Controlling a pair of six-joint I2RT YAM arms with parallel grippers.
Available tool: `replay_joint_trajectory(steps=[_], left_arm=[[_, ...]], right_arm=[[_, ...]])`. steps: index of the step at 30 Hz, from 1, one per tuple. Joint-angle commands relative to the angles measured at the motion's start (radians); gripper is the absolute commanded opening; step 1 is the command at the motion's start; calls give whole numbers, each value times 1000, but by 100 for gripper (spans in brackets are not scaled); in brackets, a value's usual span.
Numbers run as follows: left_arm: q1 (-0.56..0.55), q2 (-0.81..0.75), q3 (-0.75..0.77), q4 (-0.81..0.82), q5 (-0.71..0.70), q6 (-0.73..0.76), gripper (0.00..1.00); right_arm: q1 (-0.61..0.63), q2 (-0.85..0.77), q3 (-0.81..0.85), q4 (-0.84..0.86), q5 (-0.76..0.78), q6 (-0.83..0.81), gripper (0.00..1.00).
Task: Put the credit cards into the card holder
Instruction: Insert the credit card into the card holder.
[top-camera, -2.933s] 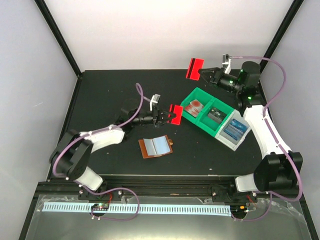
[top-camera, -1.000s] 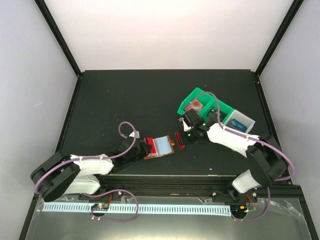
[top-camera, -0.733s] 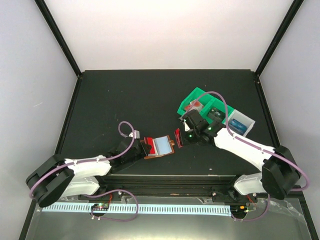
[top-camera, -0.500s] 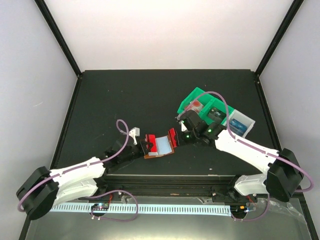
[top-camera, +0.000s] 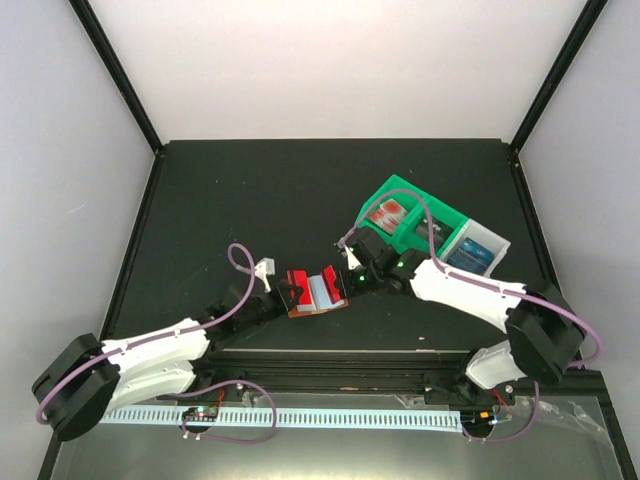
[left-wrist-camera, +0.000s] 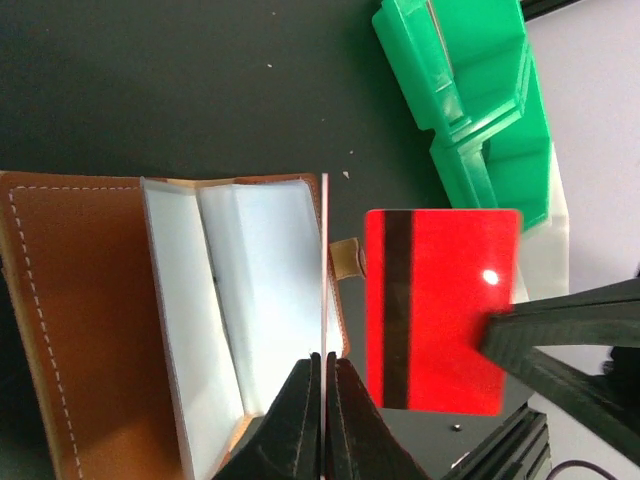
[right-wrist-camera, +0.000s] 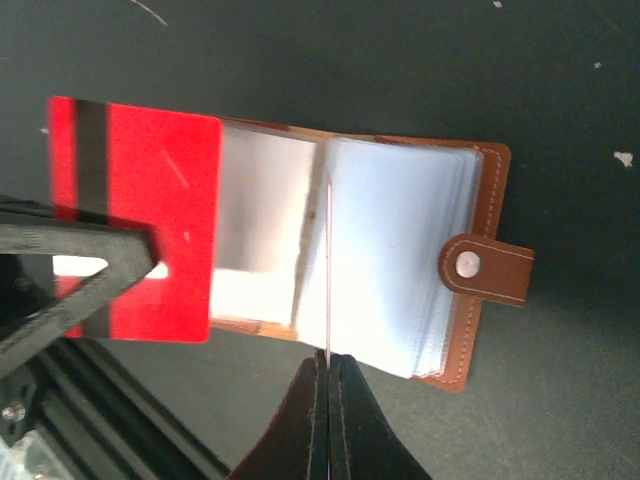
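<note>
The card holder (top-camera: 321, 306) lies open on the black table, brown leather (left-wrist-camera: 70, 320) outside, clear sleeves (right-wrist-camera: 400, 260) inside, snap tab (right-wrist-camera: 487, 270) at its right. My left gripper (top-camera: 291, 290) is shut on a red credit card (top-camera: 297, 280) standing over the holder's left half. That card shows edge-on at my left gripper (left-wrist-camera: 324, 358) and as a red face (right-wrist-camera: 140, 230) in the right wrist view. My right gripper (top-camera: 346, 282) is shut on a second red card (top-camera: 333, 281) over the holder's right half, edge-on at its own tips (right-wrist-camera: 327, 353), face-on (left-wrist-camera: 440, 310) in the left wrist view.
A green two-compartment bin (top-camera: 401, 184) stands back right of the holder with red cards (top-camera: 388, 213) in it. A pale grey bin (top-camera: 490, 240) adjoins it and holds blue cards (top-camera: 467, 256). The green bin (left-wrist-camera: 470, 90) also shows beyond the held card.
My right gripper has carried its red card left, from beside the holder's tab to over its right half. My left arm has stayed nearly still with its card.
</note>
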Motion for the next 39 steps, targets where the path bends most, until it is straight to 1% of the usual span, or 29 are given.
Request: replay_joint_trajectory(steps=[1,5,11,17,22,30,35,39], left_arm=[[-8,47,-21,149,1,-26,2],[-11,77,-32,181,-26,-29,2],[-12,129,-26,211,-45,-37,1],[-11,187,-11,210,-51,-41,2],[-11,248,-6,234,-61,-52,2],[-11,390,-3,405,-13,-77,2],[-11,462,-8,502,7,-118,2],[-11,505,-24,596,23,-139,2]], right_arm=[[4,41,-34,88,36,11,1],[1,95,-31,98,81,1,1],[1,169,25,21,172,-5,1],[1,206,45,-16,164,-20,1],[1,205,19,-21,171,-4,1],[1,192,-11,-23,194,14,1],[1,171,1,-47,228,16,1],[1,167,18,-61,222,7,1]])
